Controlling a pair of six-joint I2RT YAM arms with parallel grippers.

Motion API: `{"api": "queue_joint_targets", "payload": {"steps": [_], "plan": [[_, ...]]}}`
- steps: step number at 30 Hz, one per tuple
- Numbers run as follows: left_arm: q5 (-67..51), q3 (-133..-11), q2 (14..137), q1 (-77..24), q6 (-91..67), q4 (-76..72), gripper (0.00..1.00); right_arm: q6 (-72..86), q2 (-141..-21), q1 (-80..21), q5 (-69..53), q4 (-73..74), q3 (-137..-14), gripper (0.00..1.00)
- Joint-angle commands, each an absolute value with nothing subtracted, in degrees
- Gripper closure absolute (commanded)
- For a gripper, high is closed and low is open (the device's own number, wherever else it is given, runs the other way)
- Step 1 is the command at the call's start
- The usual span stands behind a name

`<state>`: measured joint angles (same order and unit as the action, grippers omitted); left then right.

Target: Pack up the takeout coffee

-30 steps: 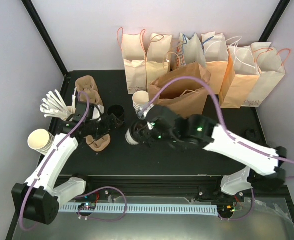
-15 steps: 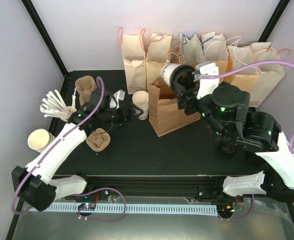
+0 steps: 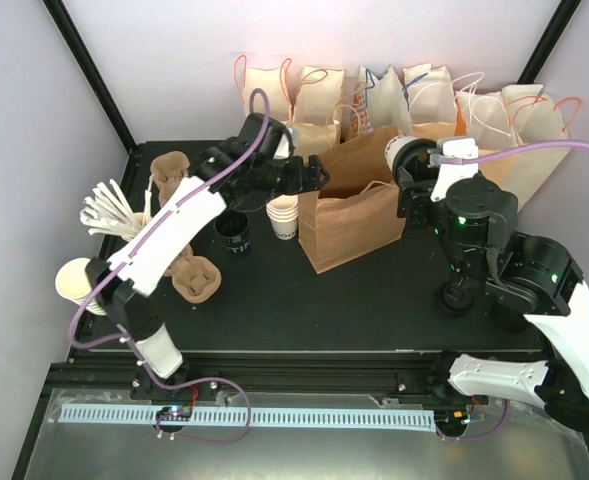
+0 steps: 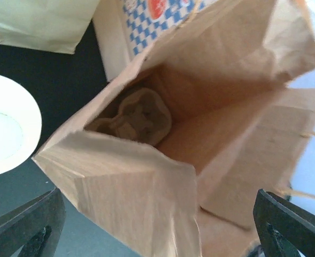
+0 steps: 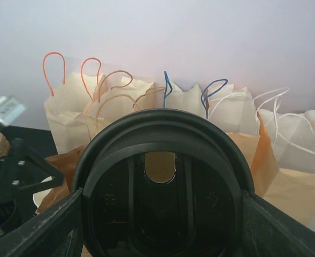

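Observation:
The takeout coffee, a small white cup with a black lid, is held in my right gripper above the right top edge of the open brown bag. In the right wrist view the black lid fills the space between my fingers. My left gripper is open at the bag's left rim. The left wrist view looks down into the open bag, where a pulp cup carrier lies at the bottom; the bag's near wall lies between my wide-apart fingers.
A row of pale paper bags stands along the back wall. Left of the open bag are a stack of white cups, a black lid stack, pulp carriers, white cutlery and another cup stack.
My right gripper lifted the coffee from the table, up over the bag and across to its right top edge. My left arm swung from the carriers to the bag's left rim.

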<state>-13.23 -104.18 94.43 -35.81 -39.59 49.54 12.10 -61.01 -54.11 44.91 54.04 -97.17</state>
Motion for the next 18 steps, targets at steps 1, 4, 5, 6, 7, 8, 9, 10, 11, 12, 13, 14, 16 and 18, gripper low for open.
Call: {"api": "queue_joint_targets", "payload": {"steps": [1, 4, 5, 6, 7, 8, 9, 10, 11, 12, 13, 14, 16, 18], "plan": [[-6.0, -116.1, 103.1, -37.3, -41.6, 66.6, 0.01, 14.0, -59.4, -53.8, 46.1, 51.9, -96.5, 0.48], [-4.4, -123.0, 107.8, -38.5, -41.1, 72.6, 0.02, 14.4, -59.5, -53.7, 46.2, 51.6, -96.1, 0.48], [-4.6, -123.6, 108.2, -38.9, -40.8, 72.9, 0.03, 14.4, -59.5, -53.7, 46.1, 51.4, -96.0, 0.48], [-5.3, -123.7, 108.2, -39.2, -40.5, 72.5, 0.07, 14.4, -59.5, -53.7, 46.3, 51.2, -95.9, 0.48], [-5.9, -123.7, 108.2, -39.4, -40.4, 72.1, 0.12, 14.3, -59.5, -53.7, 46.3, 51.2, -95.9, 0.48], [-6.7, -123.7, 108.3, -39.6, -40.0, 71.8, 0.16, 14.2, -59.6, -53.7, 46.2, 51.2, -95.9, 0.48], [-7.6, -123.7, 108.3, -39.8, -39.7, 71.3, 0.21, 14.0, -59.8, -53.7, 46.1, 51.4, -96.2, 0.48], [-8.6, -123.7, 108.3, -40.0, -39.3, 70.8, 0.28, 13.9, -60.0, -53.7, 46.1, 51.7, -96.6, 0.49], [-9.7, -123.7, 108.4, -40.2, -38.7, 70.4, 0.35, 13.7, -60.2, -53.7, 46.1, 52.1, -97.0, 0.49], [-10.7, -123.7, 108.5, -40.5, -38.3, 70.2, 0.41, 13.5, -60.5, -53.7, 46.2, 52.7, -97.5, 0.49], [-11.7, -123.8, 108.6, -40.8, -38.0, 70.1, 0.47, 13.3, -60.8, -53.7, 46.2, 53.2, -98.1, 0.49], [-12.3, -123.8, 108.7, -41.1, -37.9, 70.1, 0.54, 12.8, -61.2, -53.7, 46.2, 53.7, -98.8, 0.49], [-12.6, -123.8, 108.5, -41.7, -37.7, 70.6, 0.67, 11.5, -62.3, -53.5, 45.2, 55.0, -100.3, 0.49], [-12.5, -123.8, 108.0, -42.2, -37.8, 71.6, 0.74, 11.7, -64.7, -52.9, 43.7, 58.6, -103.5, 0.49]]}}
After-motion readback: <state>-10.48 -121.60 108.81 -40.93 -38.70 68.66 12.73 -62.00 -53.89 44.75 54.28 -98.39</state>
